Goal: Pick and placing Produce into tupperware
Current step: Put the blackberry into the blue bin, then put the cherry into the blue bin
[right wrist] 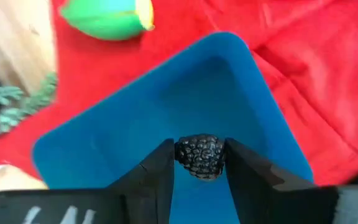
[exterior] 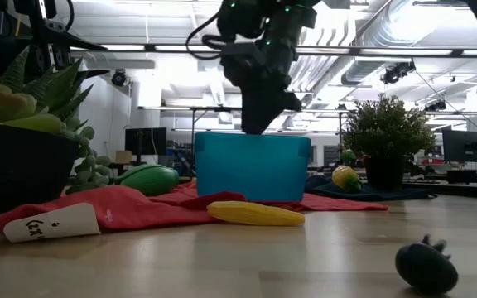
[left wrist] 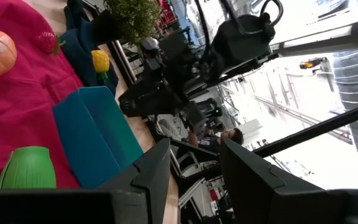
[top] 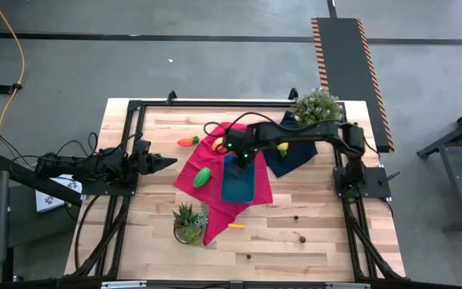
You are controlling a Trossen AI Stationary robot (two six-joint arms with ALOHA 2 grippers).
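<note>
My right gripper [right wrist: 199,163] is clamped on a dark blackberry [right wrist: 199,155], directly above the teal tupperware [right wrist: 135,118] on the red cloth [right wrist: 328,68]. Lower inside the walls, then release. Left gripper [top: 167,163] waits part open.

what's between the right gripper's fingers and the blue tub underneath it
Right wrist view: a dark bumpy berry sits clamped in the right gripper; below it only the bare inside of the tub.

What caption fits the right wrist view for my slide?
Right gripper fingers pinch a dark bumpy berry directly above the empty teal tub on the red cloth.
</note>
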